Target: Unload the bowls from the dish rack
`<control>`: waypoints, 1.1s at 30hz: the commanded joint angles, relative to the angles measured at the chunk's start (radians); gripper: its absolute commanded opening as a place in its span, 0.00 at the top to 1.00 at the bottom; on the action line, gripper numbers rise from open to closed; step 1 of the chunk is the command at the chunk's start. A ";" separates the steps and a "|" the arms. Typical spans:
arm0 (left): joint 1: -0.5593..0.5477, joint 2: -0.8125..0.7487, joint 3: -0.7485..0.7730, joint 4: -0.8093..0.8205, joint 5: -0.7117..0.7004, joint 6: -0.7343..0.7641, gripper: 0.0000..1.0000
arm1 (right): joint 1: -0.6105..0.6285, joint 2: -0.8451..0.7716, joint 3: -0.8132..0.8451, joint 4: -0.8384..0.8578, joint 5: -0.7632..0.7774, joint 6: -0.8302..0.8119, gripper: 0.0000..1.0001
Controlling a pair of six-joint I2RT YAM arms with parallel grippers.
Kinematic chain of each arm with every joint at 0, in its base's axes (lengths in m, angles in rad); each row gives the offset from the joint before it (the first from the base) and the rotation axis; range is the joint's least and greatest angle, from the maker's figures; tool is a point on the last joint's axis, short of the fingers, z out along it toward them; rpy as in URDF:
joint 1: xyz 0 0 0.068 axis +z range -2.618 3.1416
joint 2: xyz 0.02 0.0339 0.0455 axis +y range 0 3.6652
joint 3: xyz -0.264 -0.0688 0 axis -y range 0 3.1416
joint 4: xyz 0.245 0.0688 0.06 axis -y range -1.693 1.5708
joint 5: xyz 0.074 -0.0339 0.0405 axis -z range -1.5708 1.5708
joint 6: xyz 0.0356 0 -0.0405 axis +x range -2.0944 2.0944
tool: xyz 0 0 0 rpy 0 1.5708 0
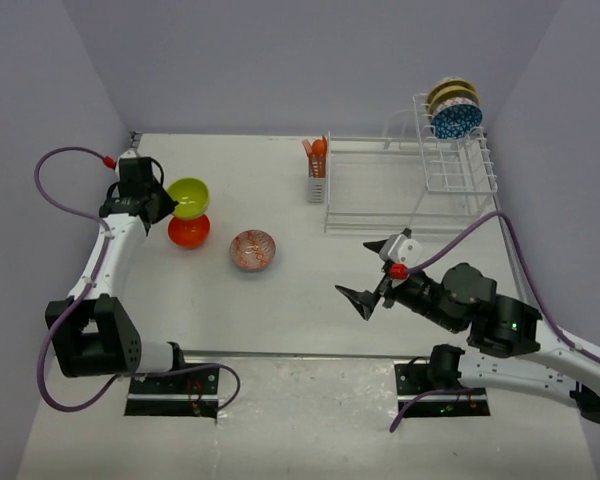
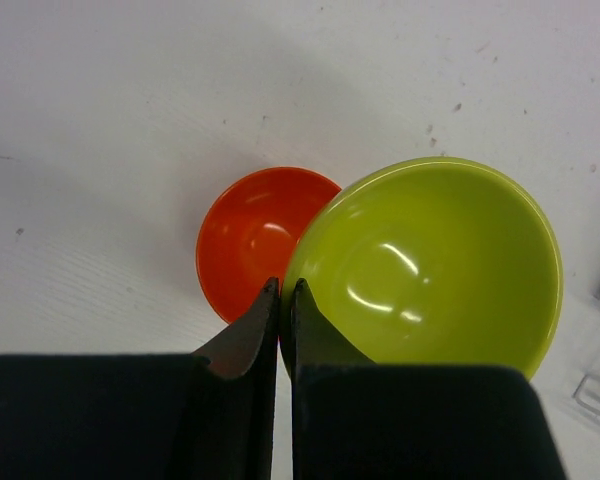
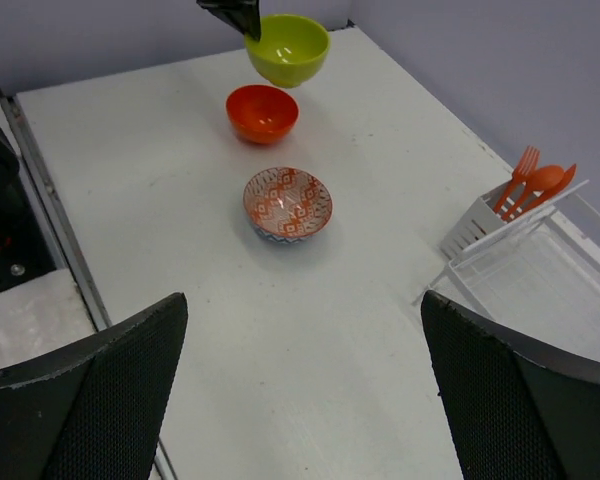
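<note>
view from above and from both wrists, partway through the unloading. i am holding the lime-green bowl point(image 1: 189, 196) in the left gripper point(image 1: 165, 203), whose jaws are pinching shut on the bowl's near rim; the bowl is hanging mouth-up and roughly level near the left edge of the table point(image 1: 280, 310), overlapping the orange-red bowl point(image 1: 189, 232) that is sitting mouth-up below it. i cannot tell whether the two are touching. a red-patterned bowl point(image 1: 253, 249) is resting mouth-up just right of them, toward the table's middle. the right gripper point(image 1: 375, 272) is hovering over the near right part of the table with its fingers spread wide and nothing between them. i am reading the step in hand as setting down the lime-green bowl; the next move is calling for lowering it beside or into the orange-red one and only then parting the jaws, so that the bowl is not tipping. the dish rack point(image 1: 375, 185) is occupying the far right corner, where a blue patterned bowl point(image 1: 456, 119) and others behind it point(image 1: 450, 92) are standing on edge in the tall slots. being round, each is lacking a long axis; the blue one's face is turning toward the near edge, its rim upright, so the free claw is needing to come in over the top rim.
</note>
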 commanded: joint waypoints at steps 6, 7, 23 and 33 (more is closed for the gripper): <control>0.085 0.071 -0.053 0.157 0.034 -0.036 1.00 | 0.000 -0.196 -0.091 0.048 0.027 0.145 0.01; 0.085 0.074 -0.067 0.161 0.028 -0.042 1.00 | 0.000 -0.201 -0.092 0.048 0.022 0.145 0.01; 0.083 0.064 -0.199 0.238 -0.009 -0.048 1.00 | 0.000 -0.179 -0.097 0.048 -0.087 0.113 0.01; 0.083 0.091 -0.205 0.243 0.007 -0.042 1.00 | 0.000 -0.213 -0.115 0.062 -0.121 0.113 0.01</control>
